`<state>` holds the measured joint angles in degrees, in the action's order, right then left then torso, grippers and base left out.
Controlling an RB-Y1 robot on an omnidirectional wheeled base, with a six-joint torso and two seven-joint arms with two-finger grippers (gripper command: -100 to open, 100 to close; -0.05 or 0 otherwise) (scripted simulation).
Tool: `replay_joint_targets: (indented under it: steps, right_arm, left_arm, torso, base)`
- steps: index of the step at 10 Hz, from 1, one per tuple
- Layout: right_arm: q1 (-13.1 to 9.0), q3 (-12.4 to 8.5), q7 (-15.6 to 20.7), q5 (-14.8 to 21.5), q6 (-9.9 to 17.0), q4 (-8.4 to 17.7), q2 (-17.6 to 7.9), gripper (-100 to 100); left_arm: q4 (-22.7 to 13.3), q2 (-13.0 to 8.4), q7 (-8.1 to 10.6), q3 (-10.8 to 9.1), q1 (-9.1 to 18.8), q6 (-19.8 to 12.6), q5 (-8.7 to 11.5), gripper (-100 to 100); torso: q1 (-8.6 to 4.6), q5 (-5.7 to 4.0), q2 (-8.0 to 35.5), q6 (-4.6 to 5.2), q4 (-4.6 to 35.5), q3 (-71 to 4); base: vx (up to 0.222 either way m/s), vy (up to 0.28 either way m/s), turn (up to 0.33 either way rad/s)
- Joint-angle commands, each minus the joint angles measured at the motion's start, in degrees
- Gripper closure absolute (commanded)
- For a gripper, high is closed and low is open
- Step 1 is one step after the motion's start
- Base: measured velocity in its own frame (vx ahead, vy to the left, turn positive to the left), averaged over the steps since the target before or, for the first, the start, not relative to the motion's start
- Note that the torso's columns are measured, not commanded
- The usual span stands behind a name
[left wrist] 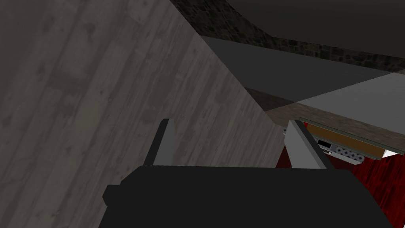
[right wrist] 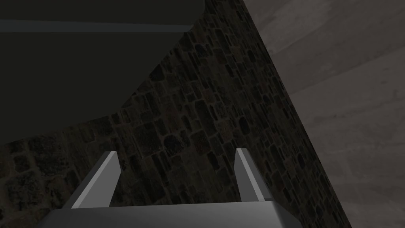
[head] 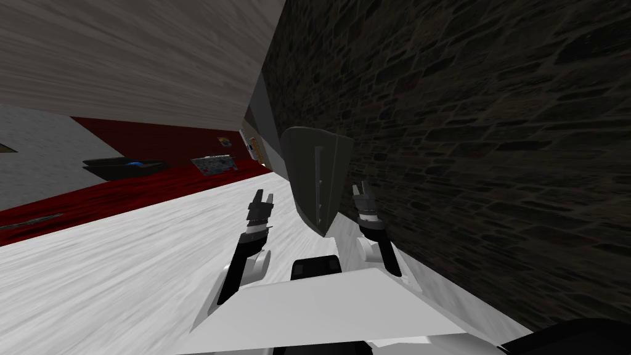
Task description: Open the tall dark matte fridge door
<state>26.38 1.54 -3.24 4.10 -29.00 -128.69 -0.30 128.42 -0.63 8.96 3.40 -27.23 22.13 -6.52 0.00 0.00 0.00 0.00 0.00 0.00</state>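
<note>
The tall dark fridge stands against the dark stone wall, straight ahead of me, with a thin vertical handle down its front; the door looks closed. My left gripper hangs left of the fridge and short of it, open with nothing between its fingers. To the fridge's right, close to its side and near the wall, my right gripper is also open and empty. In the right wrist view the fridge is a dark mass beyond the fingers, apart from them.
The dark stone wall runs close along my right side. A pale floor spreads to the left, meeting a red area with a dark low object on it. A grey wood-grain surface lies beyond.
</note>
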Motion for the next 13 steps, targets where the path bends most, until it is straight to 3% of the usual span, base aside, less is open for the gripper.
replay_joint_targets:
  steps: [1, 9, 10, 13]
  right_arm:
    - [0.00, 0.00, 0.00, 0.00, 0.00, 0.00, 0.00, 0]
    - [0.00, 0.00, 0.00, 0.00, -0.01, -0.02, 0.00, 0]
    - [-0.47, -0.16, 0.29, -0.99, -0.54, -0.40, -2.15, -100]
    - [-2.39, -0.79, 1.55, -5.01, -2.65, -1.78, -6.01, -100]
  left_arm:
    - [0.00, 0.00, 0.00, 0.00, 0.00, 0.00, 0.00, 0]
    - [0.02, 0.00, 0.00, 0.00, 0.00, 0.01, 0.00, 0]
    - [0.02, 0.00, 0.00, 0.00, 0.00, 0.01, 0.00, 0]
    - [-0.01, -0.01, 0.00, 0.00, 0.00, 0.00, 0.00, 0]
  torso:
    - [0.00, 0.00, 2.32, 0.00, 2.35, -4.67]
    - [0.00, 0.00, 35.39, 0.00, 35.37, -70.73]
    - [0.00, 0.00, 39.62, 0.00, 39.60, -79.19]
    - [-0.11, -0.03, 42.20, 0.00, 42.21, -84.53]
  base:
    - [0.000, 0.000, 0.000]
    - [0.000, 0.000, 0.000]
    - [0.011, -0.016, 0.108]
    - [0.019, -0.061, 0.191]
